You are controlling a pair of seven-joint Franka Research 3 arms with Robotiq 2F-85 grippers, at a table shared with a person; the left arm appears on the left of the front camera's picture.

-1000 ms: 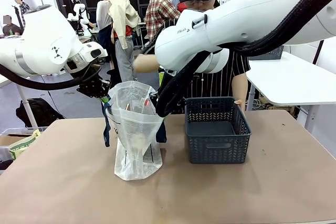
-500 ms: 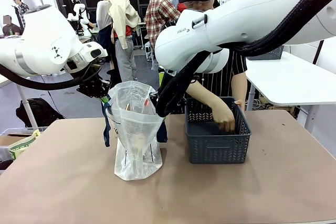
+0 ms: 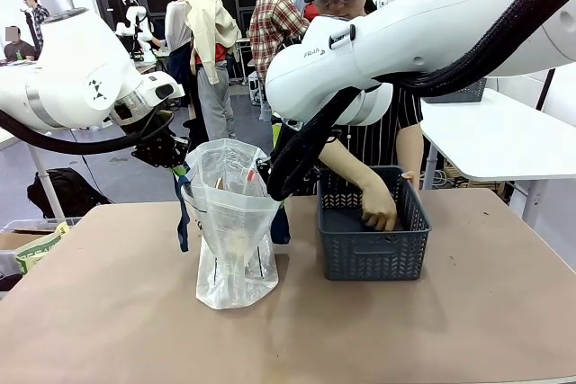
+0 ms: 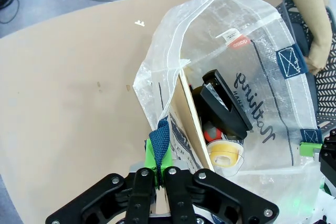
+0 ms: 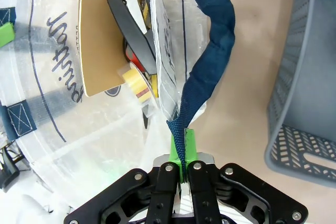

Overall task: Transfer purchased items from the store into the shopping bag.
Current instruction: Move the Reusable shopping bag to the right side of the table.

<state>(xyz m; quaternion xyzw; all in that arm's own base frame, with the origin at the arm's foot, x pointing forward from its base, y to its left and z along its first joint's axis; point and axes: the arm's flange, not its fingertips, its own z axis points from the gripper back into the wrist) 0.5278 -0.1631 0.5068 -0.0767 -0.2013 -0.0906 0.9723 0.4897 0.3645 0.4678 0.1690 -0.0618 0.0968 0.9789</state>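
Observation:
The translucent shopping bag [image 3: 236,227] stands on the table, its mouth held wide between my two grippers. My left gripper [image 3: 176,166] is shut on the bag's navy handle [image 4: 159,142] at one rim, and in its wrist view the left gripper [image 4: 160,174] pinches that strap. At the opposite rim my right gripper [image 3: 270,183] is shut on the other navy handle [image 5: 212,45]; the right gripper [image 5: 182,174] clamps its lower end. Inside the bag lie purchased items: a tan card [image 4: 188,121], a black item [image 4: 220,103], a yellow roll [image 4: 227,153]. The person's hand [image 3: 378,213] reaches into the dark grey basket [image 3: 373,254].
The basket stands just right of the bag, with a narrow gap of brown table [image 3: 297,330] between them. The person stands at the far edge behind the basket. A white table [image 3: 504,137] is at the back right. Bare tabletop spreads in front.
The person's arm has come down from behind my right arm and the hand now sits inside the basket, shifted slightly left. Both grippers and the bag have stayed still.

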